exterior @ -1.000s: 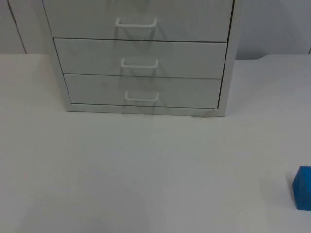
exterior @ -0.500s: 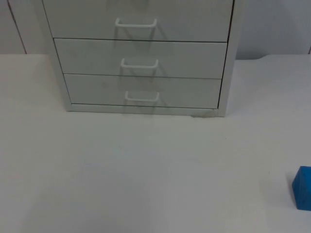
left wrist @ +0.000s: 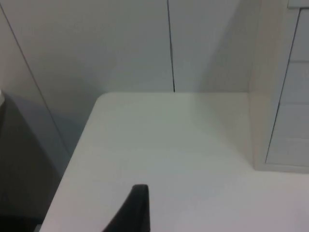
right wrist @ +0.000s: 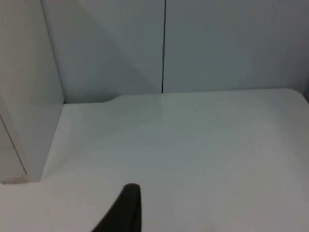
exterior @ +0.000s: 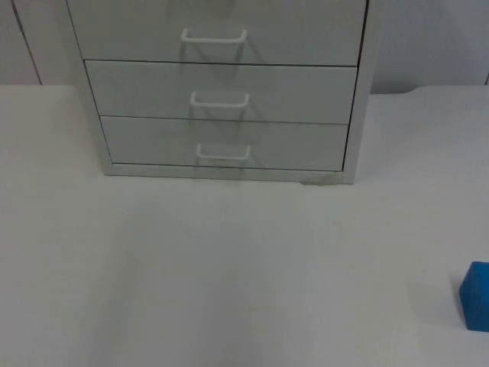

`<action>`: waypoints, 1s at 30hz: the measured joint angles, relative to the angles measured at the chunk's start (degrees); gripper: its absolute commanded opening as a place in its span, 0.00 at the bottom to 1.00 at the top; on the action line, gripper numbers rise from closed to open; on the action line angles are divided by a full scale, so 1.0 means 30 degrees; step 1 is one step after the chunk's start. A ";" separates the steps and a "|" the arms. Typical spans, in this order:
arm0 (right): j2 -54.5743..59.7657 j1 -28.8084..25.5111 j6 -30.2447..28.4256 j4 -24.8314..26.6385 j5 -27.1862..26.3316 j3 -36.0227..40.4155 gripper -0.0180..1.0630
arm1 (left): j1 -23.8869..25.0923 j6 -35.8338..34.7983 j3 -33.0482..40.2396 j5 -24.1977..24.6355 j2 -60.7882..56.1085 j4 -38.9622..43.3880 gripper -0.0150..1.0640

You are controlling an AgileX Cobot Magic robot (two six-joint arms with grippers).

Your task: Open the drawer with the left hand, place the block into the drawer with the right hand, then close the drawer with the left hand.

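Change since a second ago: we find nothing moved; cabinet and block sit where they sat.
Cabinet: we see a pale grey drawer cabinet [exterior: 221, 84] at the back of the white table [exterior: 229, 267], against the grey partition wall [left wrist: 120, 48].
Drawers: three fronts show in the top view, stacked, all flush and closed; the middle drawer [exterior: 221, 92] lies between the top drawer [exterior: 218, 30] and the bottom drawer [exterior: 221, 144].
Handles: each front carries a white loop handle; the middle handle [exterior: 219, 99] sits just above the bottom handle [exterior: 223, 152].
Block: the blue block [exterior: 475, 296] rests on the table at the picture's right edge in the top view, partly cut off, well apart from the cabinet.
Left gripper: one black fingertip [left wrist: 136, 210] stands over the bare table, with the cabinet's side beside it; we cannot tell whether it is parted or closed, and it holds nothing we can see.
Right gripper: one black fingertip [right wrist: 126, 209] stands over the table near the cabinet's other side; again we cannot tell its state.
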 measured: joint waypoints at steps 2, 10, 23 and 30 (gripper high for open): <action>0.0390 0.0000 0.0000 0.0000 -0.0047 -0.0285 0.99 | 0.0000 0.0000 -0.0366 -0.0205 0.0773 0.0000 0.98; 0.1289 0.0000 0.0275 0.0000 0.1462 -0.0409 0.99 | 0.0000 0.0357 -0.0532 -0.0405 0.2918 0.0000 0.98; 0.5001 0.0000 0.0909 0.0035 0.2669 -0.2635 0.99 | -0.0588 0.0425 -0.0532 -0.0529 0.3128 0.0012 0.98; 0.5665 0.0000 0.0943 0.0035 0.1144 -0.2763 0.99 | -0.0588 0.0425 -0.0532 -0.0529 0.3128 0.0012 0.98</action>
